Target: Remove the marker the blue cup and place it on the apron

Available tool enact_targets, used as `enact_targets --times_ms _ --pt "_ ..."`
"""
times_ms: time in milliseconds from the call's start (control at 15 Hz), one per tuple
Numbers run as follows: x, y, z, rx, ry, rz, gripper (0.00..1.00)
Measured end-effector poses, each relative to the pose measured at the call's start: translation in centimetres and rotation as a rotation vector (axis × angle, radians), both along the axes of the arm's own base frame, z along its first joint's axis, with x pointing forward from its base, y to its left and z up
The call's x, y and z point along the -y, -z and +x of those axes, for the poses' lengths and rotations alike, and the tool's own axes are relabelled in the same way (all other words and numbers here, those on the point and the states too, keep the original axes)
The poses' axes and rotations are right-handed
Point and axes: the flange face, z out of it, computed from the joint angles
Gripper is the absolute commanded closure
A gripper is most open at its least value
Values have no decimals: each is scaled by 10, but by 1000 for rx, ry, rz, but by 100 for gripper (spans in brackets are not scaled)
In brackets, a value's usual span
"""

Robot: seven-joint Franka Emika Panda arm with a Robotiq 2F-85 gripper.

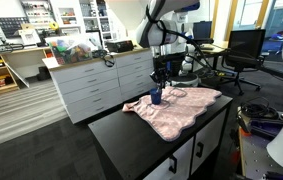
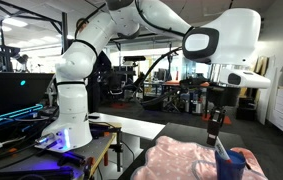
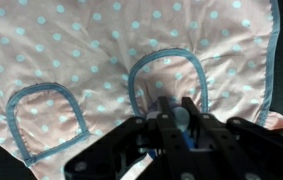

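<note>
Looking at a robotics lab here. Spotting white drawer cabinets (image 1: 101, 80) beyond the gripper (image 1: 159, 78), piling up with clutter; catching shelves (image 1: 41, 15) of storage bins farther back, an office chair (image 1: 243, 50) off to its side, and monitors (image 2: 11, 95) sitting dark well behind it.

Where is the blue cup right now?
The blue cup stands on the pink apron, near its left end in an exterior view, on the dark counter just below the robot's fingers.
</note>
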Motion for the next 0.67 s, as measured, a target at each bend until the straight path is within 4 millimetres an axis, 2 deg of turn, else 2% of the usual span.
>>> enact_targets --times_ms 267,667 --pt "-3 -6 1 -5 -11 -18 95" --pt "-9 -27 3 1 -20 -63 95"
